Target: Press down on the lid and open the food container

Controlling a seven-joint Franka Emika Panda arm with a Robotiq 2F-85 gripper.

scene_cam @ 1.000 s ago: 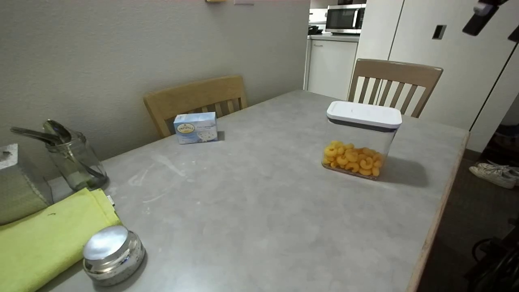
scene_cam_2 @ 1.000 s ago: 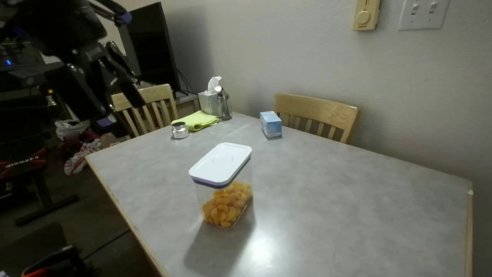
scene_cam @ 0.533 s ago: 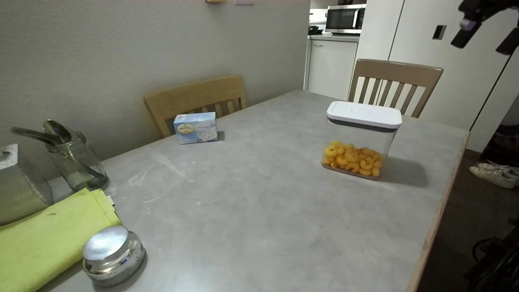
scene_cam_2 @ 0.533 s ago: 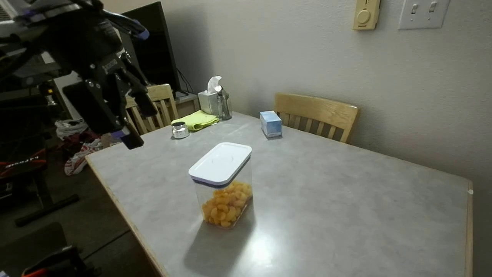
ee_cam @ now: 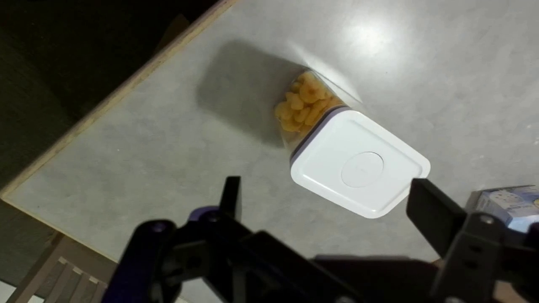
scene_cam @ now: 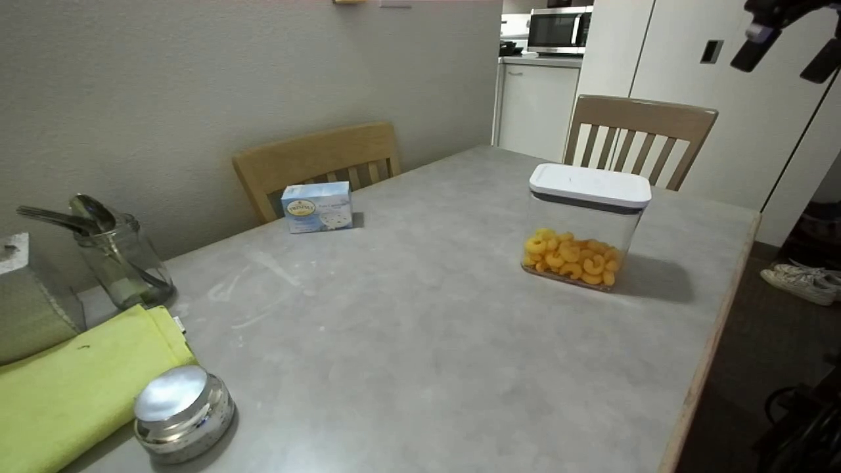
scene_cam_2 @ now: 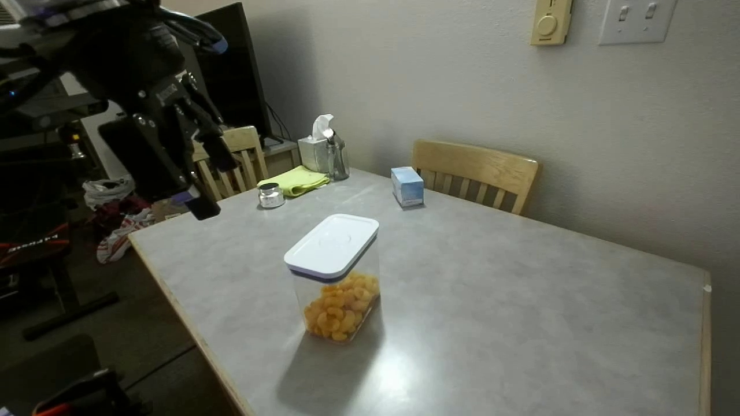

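The clear food container (scene_cam: 571, 257) stands upright on the table with orange-yellow snack pieces in its lower part; it also shows in an exterior view (scene_cam_2: 341, 306) and the wrist view (ee_cam: 305, 103). The flat white lid (scene_cam: 590, 184) sits on top of it, also seen in an exterior view (scene_cam_2: 332, 247). In the wrist view the lid (ee_cam: 361, 168) shows a round button that looks flush. My gripper (ee_cam: 326, 179) is open and empty, fingers wide apart. In both exterior views the gripper (scene_cam: 780, 70) (scene_cam_2: 216, 188) is above the table's height, apart from the lid.
A small white-blue box (scene_cam: 318, 209) stands near the wall side. A shiny metal tin (scene_cam: 184, 414), a yellow cloth (scene_cam: 92, 387), a glass jar with utensils (scene_cam: 125, 263) and a tissue box (scene_cam: 33, 302) are at one end. Wooden chairs (scene_cam_2: 474, 173) stand along the table edges.
My gripper has come lower and closer to the container over the last second, with a very slight rise in the last half second. The container and lid have not moved.
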